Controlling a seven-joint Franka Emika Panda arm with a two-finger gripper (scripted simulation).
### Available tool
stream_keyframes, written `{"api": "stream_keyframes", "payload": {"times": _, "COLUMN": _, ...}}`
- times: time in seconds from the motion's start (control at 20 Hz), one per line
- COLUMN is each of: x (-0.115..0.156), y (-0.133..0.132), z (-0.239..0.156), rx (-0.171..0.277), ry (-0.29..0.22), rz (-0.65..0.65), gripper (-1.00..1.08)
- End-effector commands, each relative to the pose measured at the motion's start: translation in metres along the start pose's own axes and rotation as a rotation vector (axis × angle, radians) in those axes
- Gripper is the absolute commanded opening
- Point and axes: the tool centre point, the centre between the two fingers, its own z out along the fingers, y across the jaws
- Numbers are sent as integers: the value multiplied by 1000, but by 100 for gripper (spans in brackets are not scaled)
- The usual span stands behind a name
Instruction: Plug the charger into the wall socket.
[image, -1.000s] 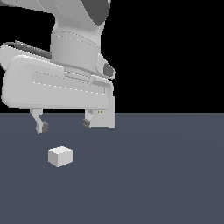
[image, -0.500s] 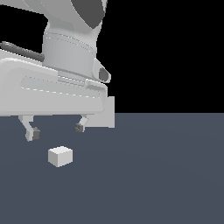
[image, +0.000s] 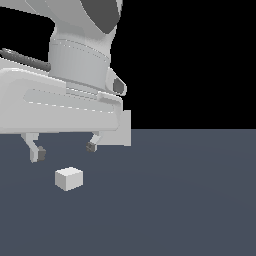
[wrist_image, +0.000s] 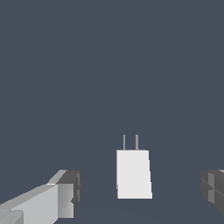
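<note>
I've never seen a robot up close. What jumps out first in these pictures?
The bulky white arm fills the exterior view's left, its hand hanging open just above the dark floor. Below it lies the small white charger, untouched; the wrist view shows two thin prongs on one end. A pale plate edge, probably the wall socket, peeks from behind the arm.

The arm (image: 82, 60) is a smooth, pale grey-white shell, with a round collar-like wrist segment and a dark grey patch on the link above that collar. A small dark oval recess sits on a stub just below the collar. Beneath it spreads a broad, flat, rounded-edge hand body, white with faint seam lines. The gripper (image: 64, 150) has two short pale fingers (image: 33, 149) ending in dark grey ribbed pads (wrist_image: 74, 187), blocky and square-cut in the wrist view.
</note>
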Motion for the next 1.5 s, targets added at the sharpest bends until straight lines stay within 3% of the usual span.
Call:
{"api": "stream_keyframes", "payload": {"times": 0.0, "x": -1, "y": 0, "z": 3, "rx": 0, "ry": 0, "rz": 0, "gripper": 100}}
{"api": "stream_keyframes", "payload": {"times": 0.75, "x": -14, "y": 0, "z": 47, "rx": 0, "ry": -2, "rz": 1, "gripper": 100}}
{"api": "stream_keyframes", "payload": {"times": 0.8, "x": -14, "y": 0, "z": 47, "rx": 0, "ry": -2, "rz": 1, "gripper": -100}}
{"api": "stream_keyframes", "payload": {"times": 1.45, "x": -13, "y": 0, "z": 46, "rx": -3, "ry": -2, "rz": 8, "gripper": -100}}
